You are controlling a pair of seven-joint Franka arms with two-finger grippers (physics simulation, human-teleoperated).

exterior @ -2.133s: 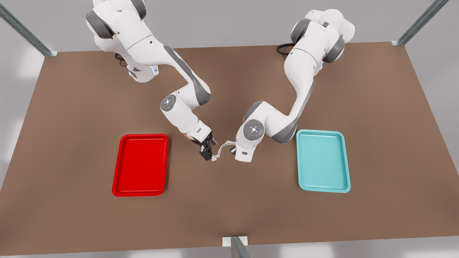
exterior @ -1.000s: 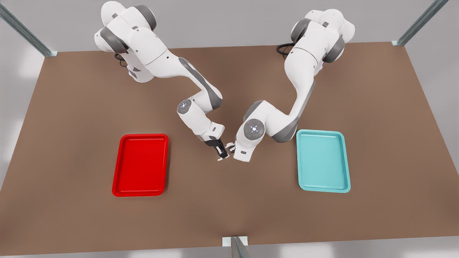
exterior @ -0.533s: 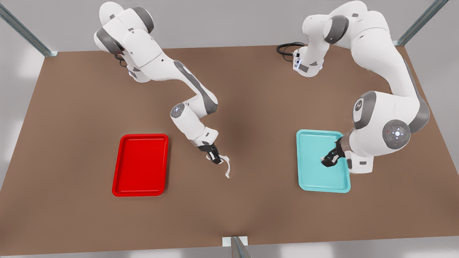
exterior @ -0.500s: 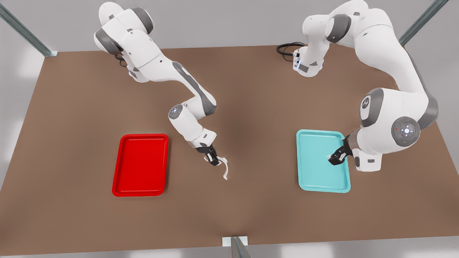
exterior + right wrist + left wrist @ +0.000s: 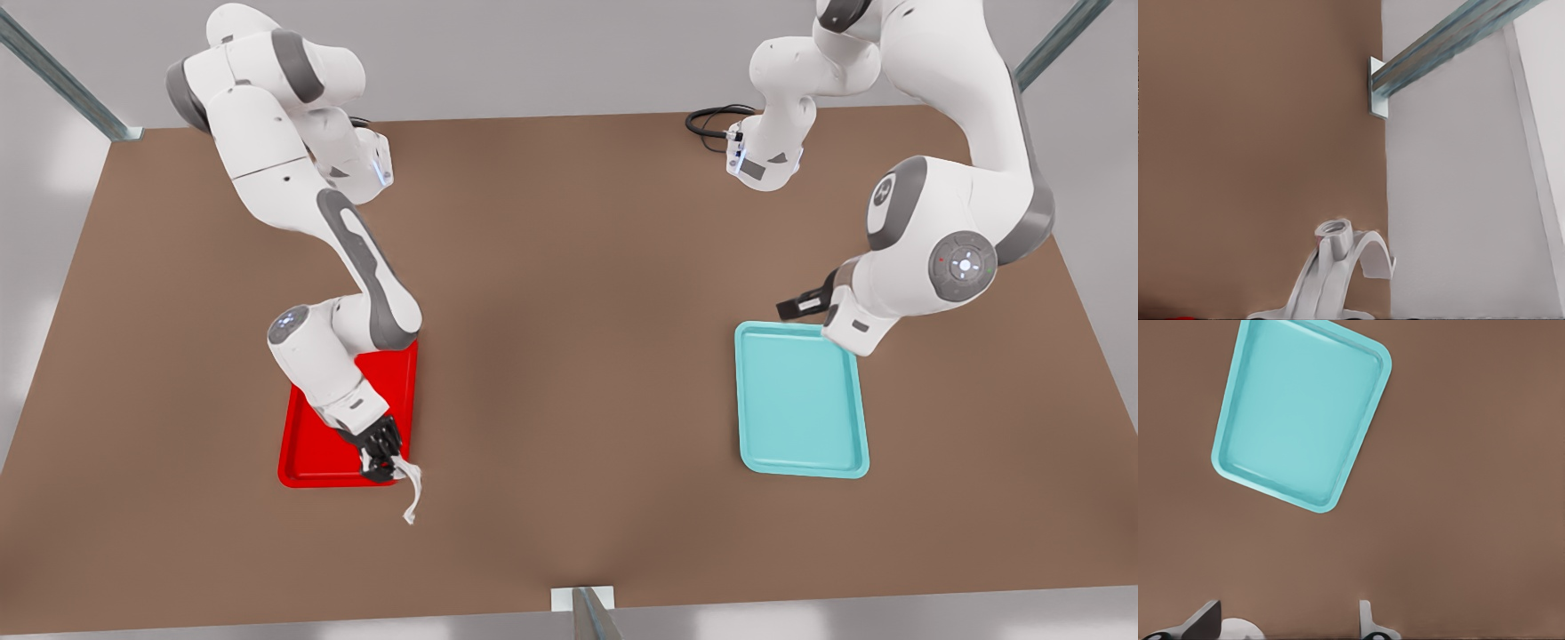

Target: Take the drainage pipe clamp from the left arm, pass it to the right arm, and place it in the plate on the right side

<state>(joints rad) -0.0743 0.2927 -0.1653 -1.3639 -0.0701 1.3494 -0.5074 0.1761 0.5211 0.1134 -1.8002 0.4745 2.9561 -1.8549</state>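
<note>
The drainage pipe clamp (image 5: 411,494), a thin white arc, hangs from my right gripper (image 5: 382,462), which is shut on its upper end. It sits at the near right corner of the red plate (image 5: 307,449), and its lower end reaches past the rim over the table. The right wrist view shows the clamp (image 5: 1338,273) close up against the table edge. My left gripper (image 5: 797,306) waits open and empty just beyond the far edge of the teal tray (image 5: 800,400). In the left wrist view its fingertips (image 5: 1368,620) stand wide apart, with the teal tray (image 5: 1298,413) farther off.
A metal frame post (image 5: 587,613) stands at the table's near edge, and another post (image 5: 1438,53) sits where the brown table meets the grey floor. A black cable (image 5: 711,120) lies at the far side by the left arm's base.
After the handover at the table's middle, my right gripper carried the clamp toward the front view's left, to the red plate's near corner. My left gripper withdrew over the teal tray to its far edge.
</note>
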